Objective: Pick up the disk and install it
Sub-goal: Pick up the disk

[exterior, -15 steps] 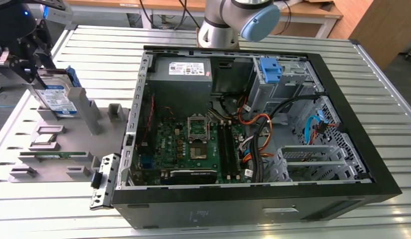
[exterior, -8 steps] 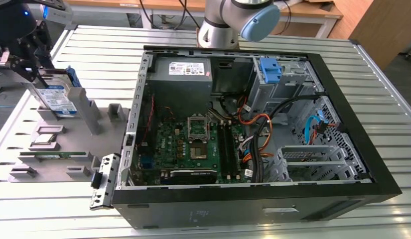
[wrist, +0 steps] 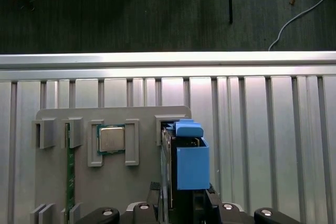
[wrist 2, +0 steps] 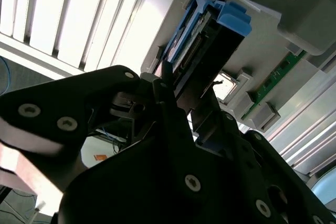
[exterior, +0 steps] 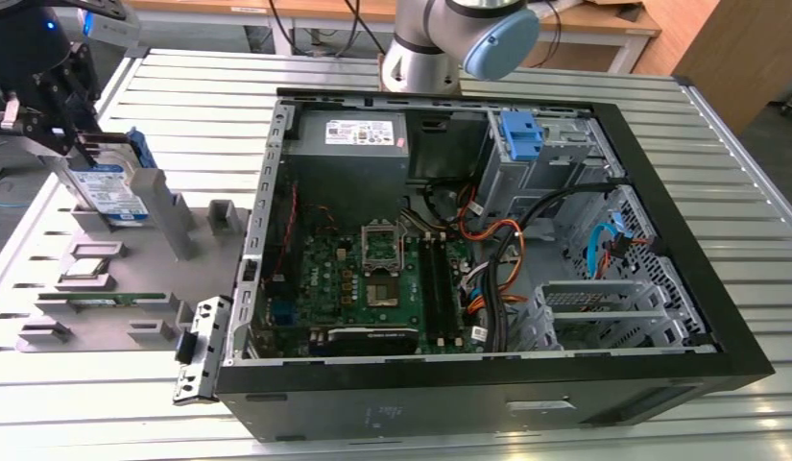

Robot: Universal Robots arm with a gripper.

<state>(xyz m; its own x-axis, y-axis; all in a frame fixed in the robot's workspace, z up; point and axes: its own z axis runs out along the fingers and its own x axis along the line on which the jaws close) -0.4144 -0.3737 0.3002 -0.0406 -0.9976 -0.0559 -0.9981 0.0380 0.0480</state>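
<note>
black fingers (wrist 2: 176,129) clamp the blue-framed disk (wrist: 192,167), hiding its upper end; contact with the grey tray (wrist: 52,178) is unclear.

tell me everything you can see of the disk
The disk is a flat, silver, rectangular drive with a white-and-blue label, clipped in a blue plastic carrier whose tab end shows in both wrist views. It stands on edge, slightly tilted, over the grey parts holder at the exterior view's left, outside the open computer case. The black hand grips its upper end from both flat sides. I cannot tell whether its lower edge touches the holder's slot.
</note>
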